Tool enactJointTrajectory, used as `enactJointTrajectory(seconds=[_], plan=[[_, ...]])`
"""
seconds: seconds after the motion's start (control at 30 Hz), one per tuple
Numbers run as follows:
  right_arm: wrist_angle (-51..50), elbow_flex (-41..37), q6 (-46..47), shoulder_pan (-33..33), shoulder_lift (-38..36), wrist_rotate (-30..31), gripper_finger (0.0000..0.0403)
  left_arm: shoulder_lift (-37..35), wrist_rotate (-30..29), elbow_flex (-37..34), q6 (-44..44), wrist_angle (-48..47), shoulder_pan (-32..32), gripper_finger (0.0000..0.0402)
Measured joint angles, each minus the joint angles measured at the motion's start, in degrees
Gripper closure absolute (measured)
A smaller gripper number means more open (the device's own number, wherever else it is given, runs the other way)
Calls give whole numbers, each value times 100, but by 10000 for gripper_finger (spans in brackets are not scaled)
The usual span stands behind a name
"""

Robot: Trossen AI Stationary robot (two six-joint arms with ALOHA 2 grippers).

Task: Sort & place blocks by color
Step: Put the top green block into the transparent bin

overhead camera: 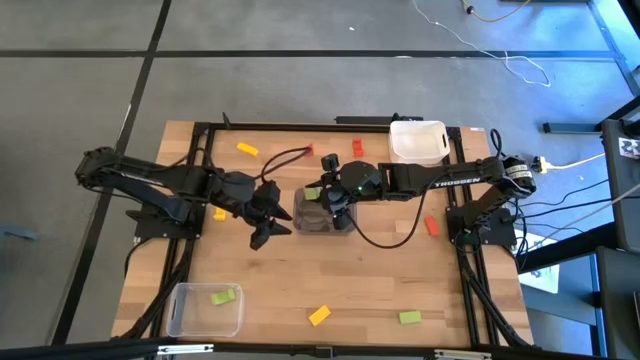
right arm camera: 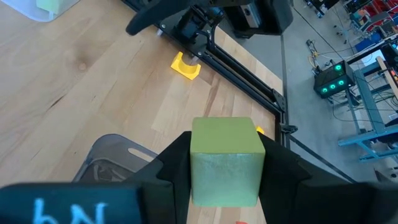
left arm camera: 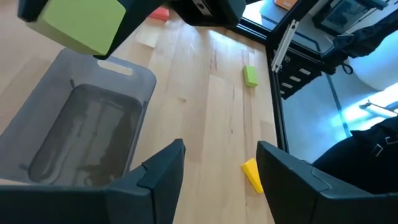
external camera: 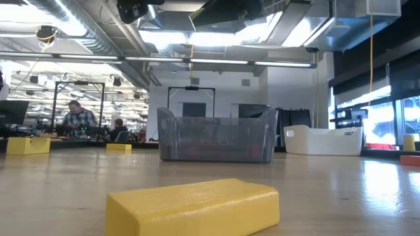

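My right gripper (overhead camera: 318, 196) is shut on a light green block (right arm camera: 227, 158), which hangs over the grey bin (overhead camera: 325, 214) in the middle of the table; the left wrist view shows the green block (left arm camera: 78, 25) above the grey bin (left arm camera: 81, 137). My left gripper (left arm camera: 217, 180) stands open just left of the bin, raised above the table, with nothing between its fingers. Loose blocks lie flat on the table: yellow ones (overhead camera: 247, 150) (overhead camera: 319, 315) (overhead camera: 219, 213), red ones (overhead camera: 358, 147) (overhead camera: 431, 225) and a green one (overhead camera: 409, 317). My right gripper pinches the green block by two opposite sides (right arm camera: 200, 174) between its two fingers. The fingers come slanting down from the table's right side. The block is lifted clear, above the grey bin.
A white bin (overhead camera: 418, 142) stands at the far right. A clear bin (overhead camera: 205, 308) at the near left holds a green block (overhead camera: 224, 296). Black rails (overhead camera: 195, 180) run along both table sides. In the low view a yellow block (external camera: 193, 204) lies close in front.
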Motion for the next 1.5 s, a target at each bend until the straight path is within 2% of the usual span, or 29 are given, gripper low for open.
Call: enactJointTrajectory(seconds=[0.67,0.8,0.9,1.0,1.07,1.17,1.27,1.5], plan=[[-1,-1,-1,-4,0,0,271,18,-78,0,-11,9,-2,211],[-1,-1,5,-4,0,0,271,18,-189,0,-455,137,-2,211],[1,0,25,-4,0,0,271,18,-253,0,-391,136,-2,211],[15,-1,27,-4,0,0,271,18,-666,0,100,136,-4,211],[44,-2,27,-3,0,35,271,17,-1190,0,159,151,-4,211],[65,-1,3,-2,0,463,271,16,-1990,0,-1039,324,0,211],[62,-2,-14,-4,0,842,271,14,-2545,-4,-2173,469,11,211],[95,-2,-70,0,0,894,271,239,-3299,0,-2406,1379,-52,211]])
